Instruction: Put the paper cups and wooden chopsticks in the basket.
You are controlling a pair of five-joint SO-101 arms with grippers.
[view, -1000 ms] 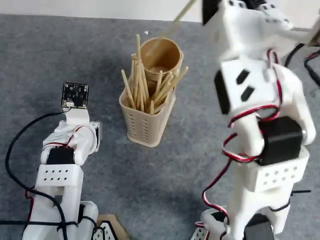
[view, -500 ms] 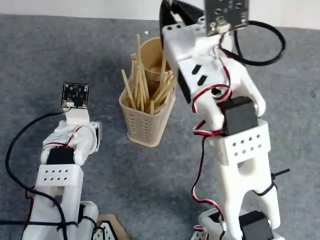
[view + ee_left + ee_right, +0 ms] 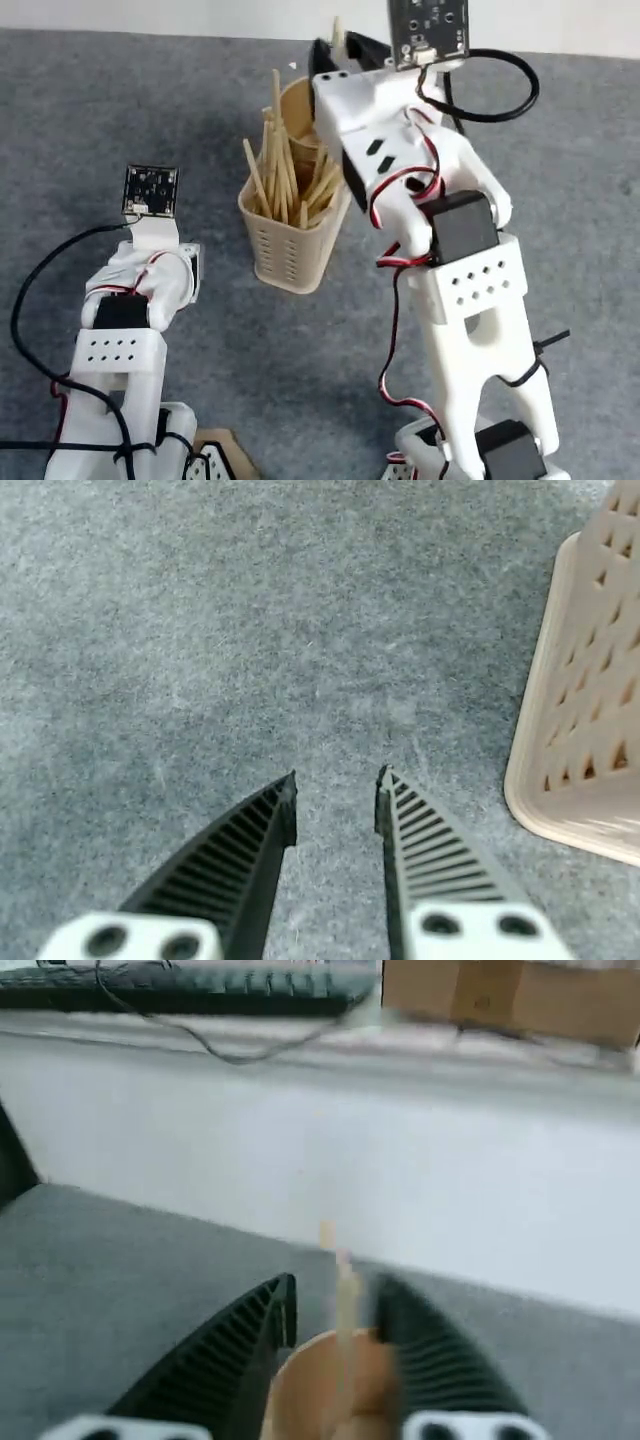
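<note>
My right hand (image 3: 337,1283) hangs over the paper cup (image 3: 320,1385), a wooden chopstick (image 3: 345,1305) upright within its span; whether it grips, I cannot tell.

A grey, felt-like covering (image 3: 120,100) is lying across the whole table, reaching every edge in the high view. A tiny pale speck (image 3: 292,67) is sitting on it near the far edge. At the near edge, toward the left corner, a brown cardboard scrap (image 3: 225,452) is poking in, partly cut off. Beyond the far edge a white wall (image 3: 450,1190) is rising straight up from the table. Above that wall a ledge is carrying a brown cardboard box (image 3: 510,1000) on one side and a dark, flat, keyboard-like object (image 3: 200,985) on the other. A thin cable (image 3: 205,1045) is drooping from the dark object down over the wall.
</note>
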